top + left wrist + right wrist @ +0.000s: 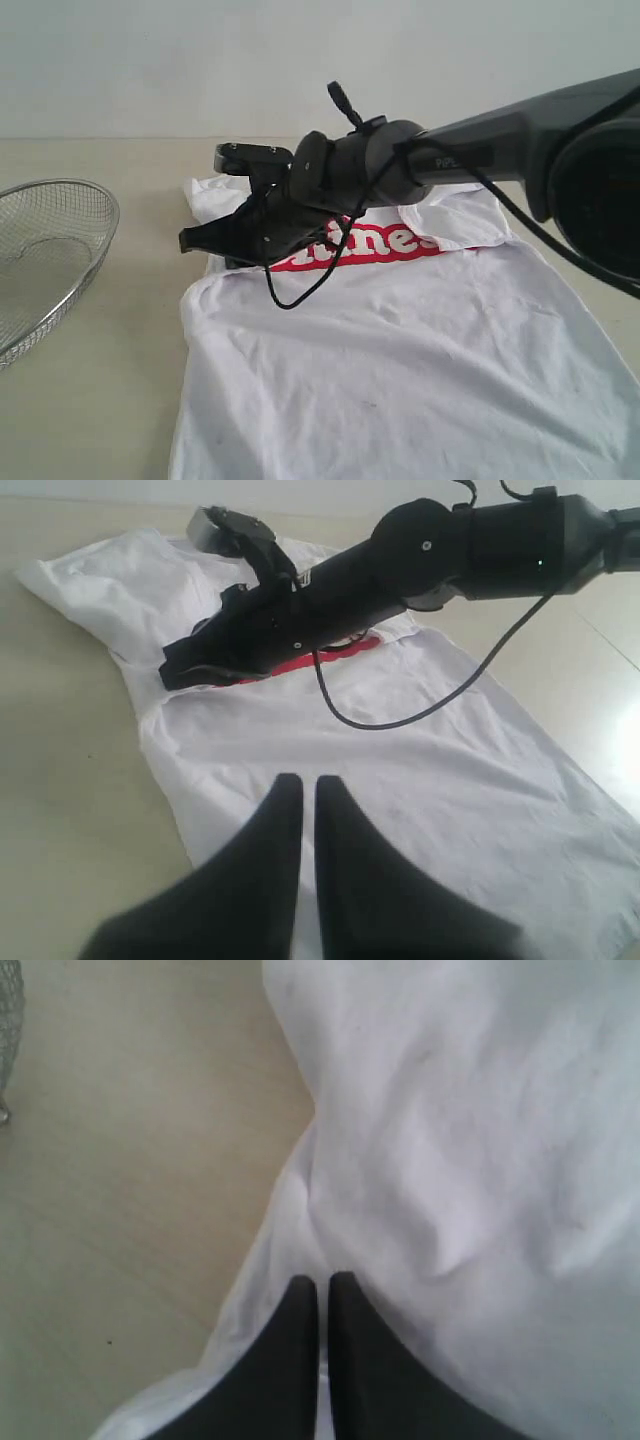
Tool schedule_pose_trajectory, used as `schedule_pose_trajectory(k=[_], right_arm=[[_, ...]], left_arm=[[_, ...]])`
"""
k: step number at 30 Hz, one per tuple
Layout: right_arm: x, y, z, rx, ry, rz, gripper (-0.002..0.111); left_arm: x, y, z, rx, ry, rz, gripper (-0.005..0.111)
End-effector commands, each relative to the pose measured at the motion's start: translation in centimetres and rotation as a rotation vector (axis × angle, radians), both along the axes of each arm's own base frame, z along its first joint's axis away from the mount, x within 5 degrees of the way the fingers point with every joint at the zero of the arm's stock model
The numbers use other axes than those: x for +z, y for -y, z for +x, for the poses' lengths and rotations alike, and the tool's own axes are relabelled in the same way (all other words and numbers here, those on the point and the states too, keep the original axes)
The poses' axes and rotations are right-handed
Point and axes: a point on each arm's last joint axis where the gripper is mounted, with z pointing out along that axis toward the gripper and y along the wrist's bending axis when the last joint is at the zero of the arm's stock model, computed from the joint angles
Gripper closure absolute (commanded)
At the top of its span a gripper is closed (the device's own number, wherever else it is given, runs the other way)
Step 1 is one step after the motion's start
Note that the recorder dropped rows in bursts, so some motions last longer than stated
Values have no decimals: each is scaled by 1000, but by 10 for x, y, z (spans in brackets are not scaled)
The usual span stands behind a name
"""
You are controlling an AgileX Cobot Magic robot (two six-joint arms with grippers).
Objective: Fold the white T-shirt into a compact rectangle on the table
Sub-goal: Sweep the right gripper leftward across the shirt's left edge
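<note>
The white T-shirt (400,340) lies spread on the beige table (100,400), its red lettered band (400,245) partly under my right arm. That arm reaches across to the shirt's left side. There my right gripper (188,240) is shut, its tips at the shirt's side edge just below the sleeve. In the right wrist view the right gripper (323,1280) pinches a fold of the white T-shirt (480,1160) at that edge. In the left wrist view my left gripper (308,780) is shut and empty above the white T-shirt (430,770), and the right gripper (170,672) lies beyond it.
A round wire-mesh basket (50,250) stands on the table at the far left, apart from the shirt. A black cable (300,290) hangs in a loop from the right arm over the cloth. Bare table (60,780) lies left of the shirt.
</note>
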Motion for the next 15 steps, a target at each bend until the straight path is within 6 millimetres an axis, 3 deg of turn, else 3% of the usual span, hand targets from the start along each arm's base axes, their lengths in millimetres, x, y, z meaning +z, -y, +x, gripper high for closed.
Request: schedule_pose_trajectory(k=[1,6,13,15], right_arm=[[3,-9,-3,10,23,10,108],[0,-18,-6,-3,21,35,108],[-31,-22,-9,-21,-74,29,108],[-32,-28,-11,-7,-74,32,108]], left_arm=[[0,-1,0,9,15,-4,102],[0,-1,0,9,15,-4,102],[0,0,-1,7,14,-4,102],[0,-1,0,8,15,-4,102]])
